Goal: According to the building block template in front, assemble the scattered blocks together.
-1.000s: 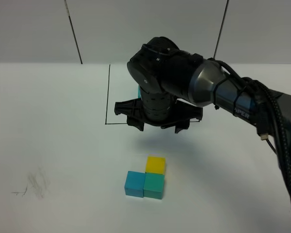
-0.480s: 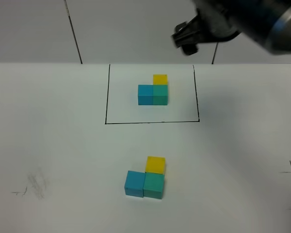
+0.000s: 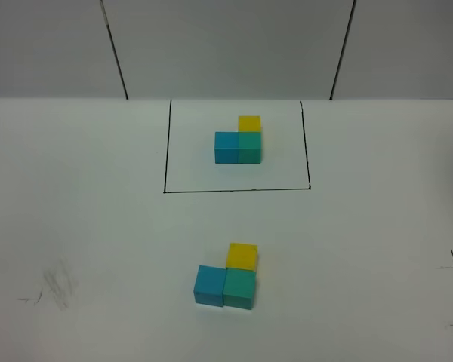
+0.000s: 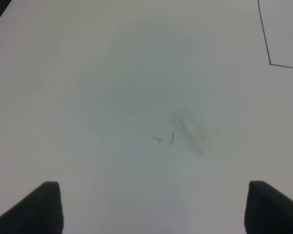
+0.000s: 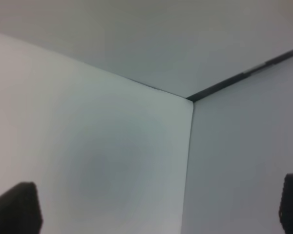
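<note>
The building block template (image 3: 239,140) lies at the back, an L of joined blue, teal and yellow cubes inside a black drawn rectangle (image 3: 238,190). Nearer the front, the scattered blocks sit pressed together in the same L: blue (image 3: 209,285), teal (image 3: 240,288) to its right, yellow (image 3: 242,256) behind the teal. Neither arm shows in the exterior high view. In the left wrist view my left gripper (image 4: 156,209) is open and empty above bare table. My right gripper (image 5: 154,207) is open and empty too, facing a corner where the table meets the walls.
Grey scuff marks (image 3: 57,286) smudge the white table (image 3: 98,188) at front left and show again as scuff marks (image 4: 185,129) under the left gripper. A small pen mark (image 3: 447,264) is at the right edge. Grey wall panels (image 3: 226,45) rise behind the table.
My right arm, which hung over the template, has lifted up and to the right out of the exterior high view, uncovering the template. The three front blocks have not moved.
</note>
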You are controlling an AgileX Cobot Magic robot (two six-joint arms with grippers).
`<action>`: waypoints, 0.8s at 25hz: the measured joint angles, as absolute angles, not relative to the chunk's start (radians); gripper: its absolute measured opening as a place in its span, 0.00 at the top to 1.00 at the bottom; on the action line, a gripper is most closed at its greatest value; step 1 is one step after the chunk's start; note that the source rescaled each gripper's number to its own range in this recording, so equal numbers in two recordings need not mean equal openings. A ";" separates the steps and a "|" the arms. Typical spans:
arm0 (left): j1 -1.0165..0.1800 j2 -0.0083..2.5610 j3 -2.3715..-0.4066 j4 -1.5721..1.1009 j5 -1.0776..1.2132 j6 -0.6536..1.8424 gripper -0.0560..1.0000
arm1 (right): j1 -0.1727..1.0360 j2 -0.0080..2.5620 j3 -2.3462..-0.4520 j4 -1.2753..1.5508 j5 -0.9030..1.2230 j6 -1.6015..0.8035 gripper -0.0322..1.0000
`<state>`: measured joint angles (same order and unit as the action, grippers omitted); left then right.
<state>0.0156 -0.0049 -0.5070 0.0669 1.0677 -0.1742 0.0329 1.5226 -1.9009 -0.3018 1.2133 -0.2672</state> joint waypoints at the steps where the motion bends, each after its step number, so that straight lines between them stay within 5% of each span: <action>1: 0.016 -0.005 -0.507 0.067 1.068 -0.174 0.10 | -0.013 1.484 -1.873 -0.260 1.215 -0.296 0.00; 6: 0.016 -0.005 -0.507 0.067 1.068 -0.174 0.10 | -0.141 1.229 -1.684 -0.173 1.218 -0.377 0.01; 13: 0.016 -0.005 -0.507 0.067 1.068 -0.174 0.10 | -0.152 0.825 -1.439 -0.078 1.220 -0.398 0.16; 20: 0.016 -0.005 -0.507 0.067 1.068 -0.174 0.10 | -0.152 0.508 -1.185 0.042 1.205 -0.398 0.19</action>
